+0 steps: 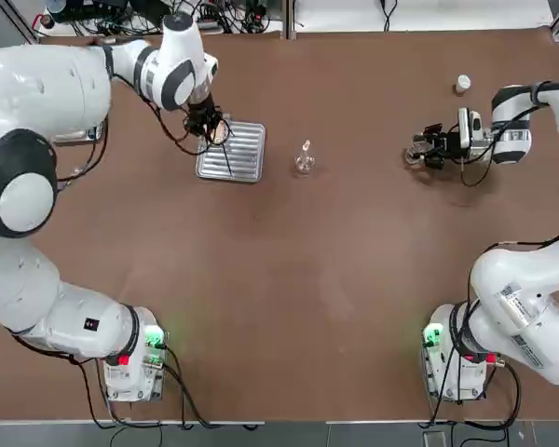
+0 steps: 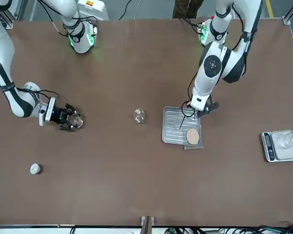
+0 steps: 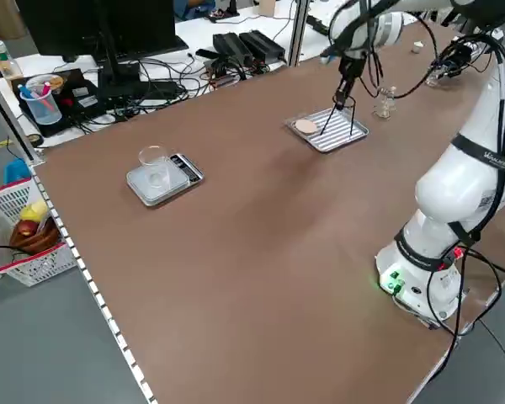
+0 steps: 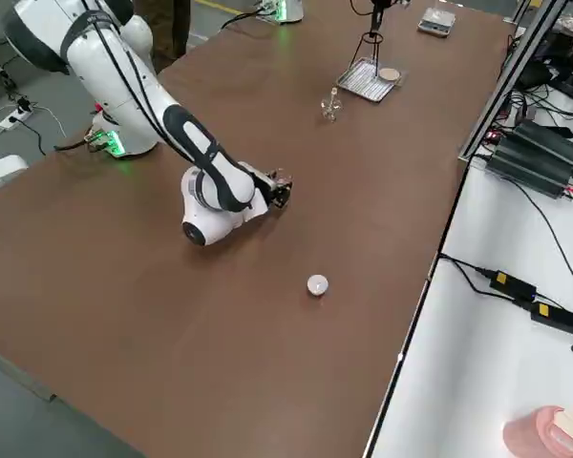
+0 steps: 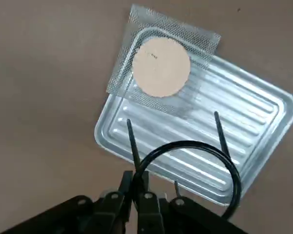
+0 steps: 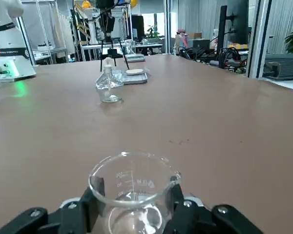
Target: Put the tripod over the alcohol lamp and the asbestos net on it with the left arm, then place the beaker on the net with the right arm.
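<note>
Tripod (image 5: 185,168): one, ring pinched in the left claw (image 5: 136,195), legs hanging down over the ribbed tray (image 1: 245,158), which sits at 9 o'clock from the lamp in the top view.
Asbestos net (image 5: 162,63): one, lying on a tray corner, partly overhanging the table (image 1: 289,279).
Alcohol lamp (image 1: 305,160): one, mid-table, uncovered.
Beaker (image 6: 133,187): one, clamped in the right claw (image 1: 421,149), low at the table, at 3 o'clock from the lamp.
Hard to see: tripod's third leg, mostly hidden.
Left arm: reaching over the tray, claw pointing down.

Overhead and across-table views both take in the whole table (image 1: 354,279); 2 raised side cameras, 2 close wrist cameras.
</note>
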Motion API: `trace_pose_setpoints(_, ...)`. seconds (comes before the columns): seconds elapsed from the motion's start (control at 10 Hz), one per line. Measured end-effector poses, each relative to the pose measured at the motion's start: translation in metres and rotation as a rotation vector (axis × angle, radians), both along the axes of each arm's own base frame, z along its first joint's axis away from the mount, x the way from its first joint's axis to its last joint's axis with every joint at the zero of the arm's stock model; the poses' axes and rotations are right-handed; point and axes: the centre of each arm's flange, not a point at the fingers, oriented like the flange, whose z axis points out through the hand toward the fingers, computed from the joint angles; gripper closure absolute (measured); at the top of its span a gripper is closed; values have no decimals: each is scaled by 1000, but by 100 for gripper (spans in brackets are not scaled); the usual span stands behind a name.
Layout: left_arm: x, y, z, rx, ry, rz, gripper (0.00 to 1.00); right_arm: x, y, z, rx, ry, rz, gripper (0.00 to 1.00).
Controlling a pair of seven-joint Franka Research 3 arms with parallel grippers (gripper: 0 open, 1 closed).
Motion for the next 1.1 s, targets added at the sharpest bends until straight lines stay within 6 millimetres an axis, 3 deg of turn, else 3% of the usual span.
trace_pose_setpoints(0.3,32,-52,42,-54,17,-13,92,0,0,0,1,8,-4,41)
trace_pose_setpoints(0.5,40,-112,40,-86,30,-3,92,1,0,0,0,9,-4,41)
trace_pose_setpoints(0.7,25,-173,30,-109,36,-15,92,1,0,0,0,10,-4,41)
trace_pose_setpoints(1.1,-7,-235,53,-143,13,5,92,1,0,1,7,50,-16,41)
